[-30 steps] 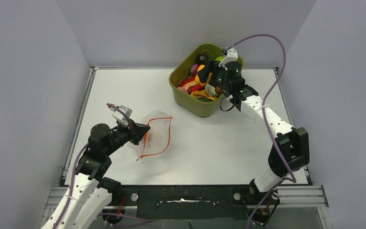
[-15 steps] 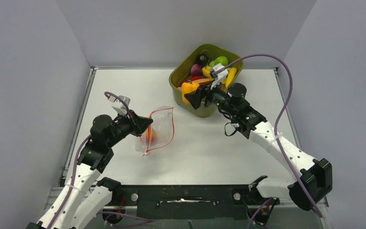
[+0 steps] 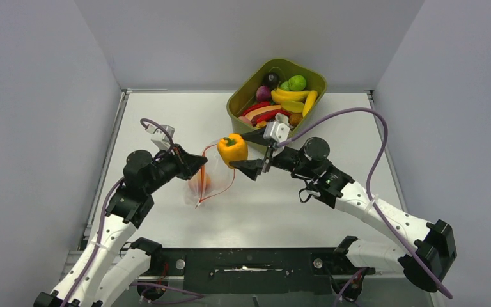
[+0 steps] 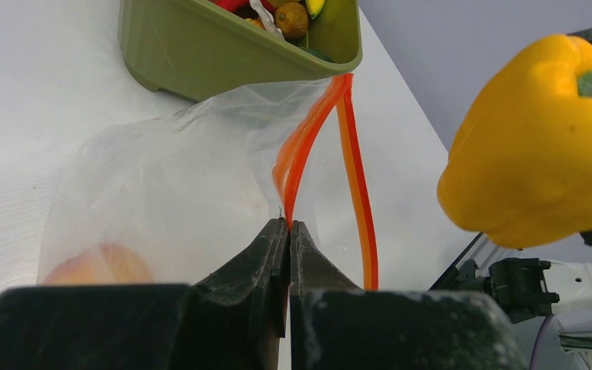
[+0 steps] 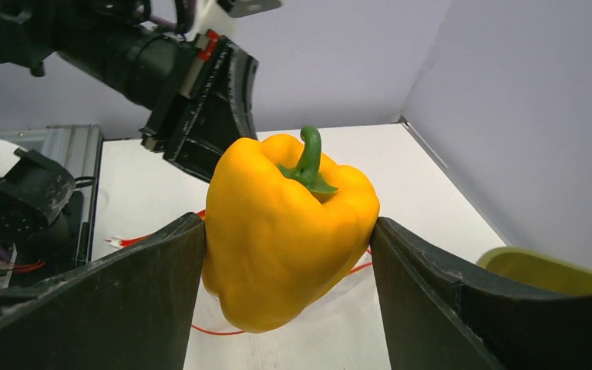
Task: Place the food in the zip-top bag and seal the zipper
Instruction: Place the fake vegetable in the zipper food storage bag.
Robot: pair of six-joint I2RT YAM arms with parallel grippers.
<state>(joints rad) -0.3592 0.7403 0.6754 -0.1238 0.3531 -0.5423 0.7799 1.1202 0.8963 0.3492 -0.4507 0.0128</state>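
Pinches the zipper of the zip-top bag between the fully closed jaws of the left gripper, raising one lip so that the mouth gapes toward the right arm. Clamps a yellow-orange pepper in the right gripper, stem up, with jaws spread to the pepper's width and pressed on opposite flanks. Holds the pepper in the air just beside the bag's raised mouth, not yet inside; judged as the approach for insertion. Shows one orange-pink piece of food already low inside the bag. Calls for a high, taut lip, since the film looks limp and the opening narrow against the pepper's bulk; risks a snag on the zipper. Leaves the other food in the olive-green tub, beyond the bag on its far side. Sets the bag on a flat white table, with plain grey walls behind the bag and to either side.
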